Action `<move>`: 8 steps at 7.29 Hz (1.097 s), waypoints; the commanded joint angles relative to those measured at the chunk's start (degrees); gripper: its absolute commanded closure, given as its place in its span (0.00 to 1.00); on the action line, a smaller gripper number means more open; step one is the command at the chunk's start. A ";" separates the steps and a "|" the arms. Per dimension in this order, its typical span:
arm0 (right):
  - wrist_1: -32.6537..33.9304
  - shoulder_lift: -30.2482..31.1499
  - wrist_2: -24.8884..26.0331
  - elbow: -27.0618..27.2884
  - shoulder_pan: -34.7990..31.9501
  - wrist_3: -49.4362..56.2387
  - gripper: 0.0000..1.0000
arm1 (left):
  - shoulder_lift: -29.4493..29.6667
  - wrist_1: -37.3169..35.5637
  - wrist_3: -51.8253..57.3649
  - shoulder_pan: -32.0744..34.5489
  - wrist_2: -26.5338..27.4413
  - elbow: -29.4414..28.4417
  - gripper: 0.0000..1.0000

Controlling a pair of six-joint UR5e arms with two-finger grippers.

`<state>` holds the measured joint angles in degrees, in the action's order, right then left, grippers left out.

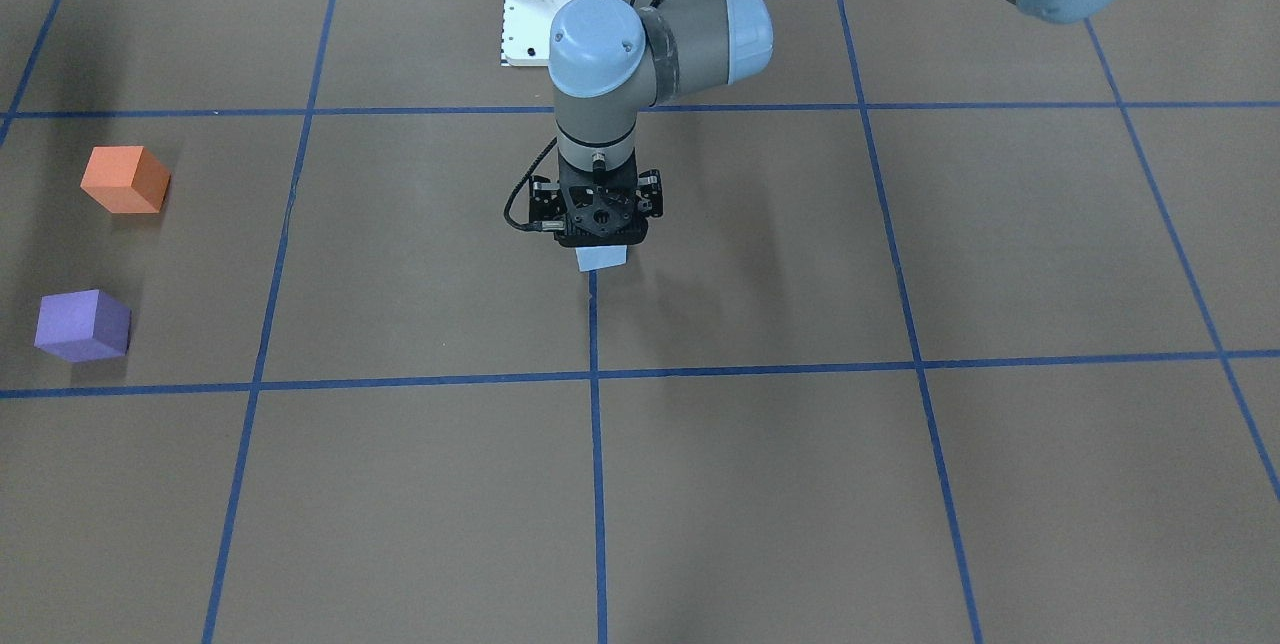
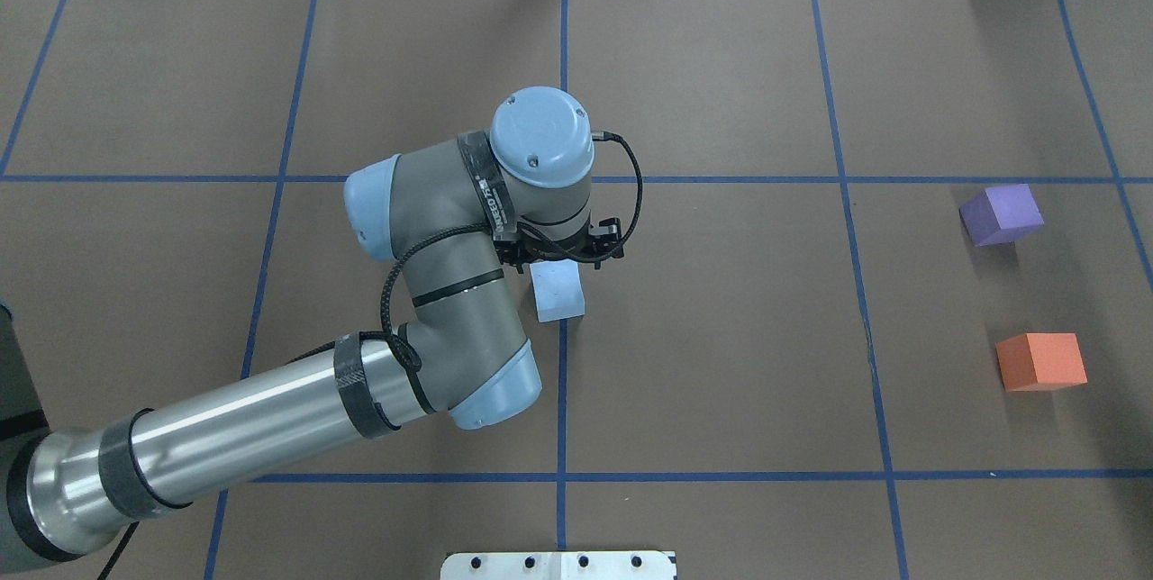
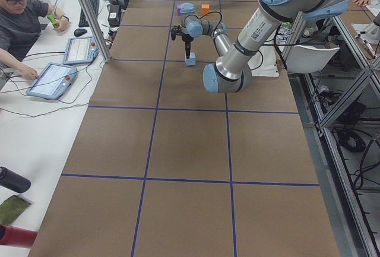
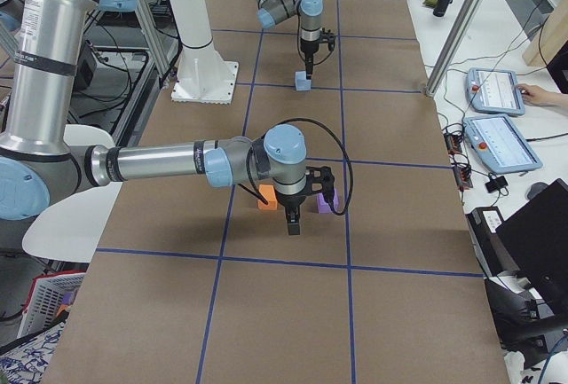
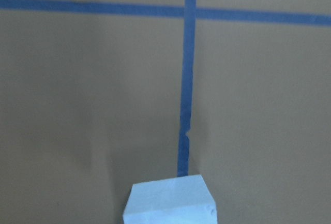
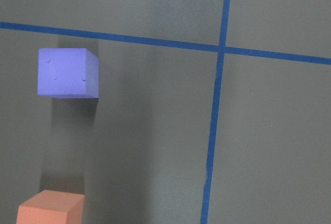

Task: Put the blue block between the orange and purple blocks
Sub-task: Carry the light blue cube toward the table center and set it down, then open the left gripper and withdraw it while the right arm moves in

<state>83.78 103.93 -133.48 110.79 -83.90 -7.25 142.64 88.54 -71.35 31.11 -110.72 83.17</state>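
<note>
The blue block waits mid-table under the left gripper, whose grip I cannot tell, well apart from the orange block and the purple block.

The overhead camera is looking down on the blue block; the front one is facing it from the opposite side. Side cameras are viewing it from afar along the table, and the left wrist camera is hanging close above it (the right wrist one is pointing elsewhere).

Pale blue foam cube in the middle, purple foam cube and orange foam cube far right, apart.
</note>
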 commanded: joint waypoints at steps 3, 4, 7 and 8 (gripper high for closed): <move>-10.81 -4.15 -2.31 1.18 9.07 -14.56 0.00 | -15.83 -18.47 25.74 14.64 -8.80 24.08 0.00; -10.83 -7.74 -2.22 1.80 13.37 -22.64 0.00 | -23.12 -18.49 34.96 19.90 -11.77 27.63 0.00; -8.91 -21.79 6.09 1.98 29.26 -44.18 0.00 | -40.20 -17.97 69.84 40.10 -18.38 26.10 0.00; -2.98 -28.19 9.70 1.98 34.54 -49.04 0.00 | -43.47 -17.62 78.99 46.78 -18.74 22.25 0.00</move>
<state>75.76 83.06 -128.20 112.76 -56.18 -49.08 104.11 70.57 -4.51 69.65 -128.54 108.94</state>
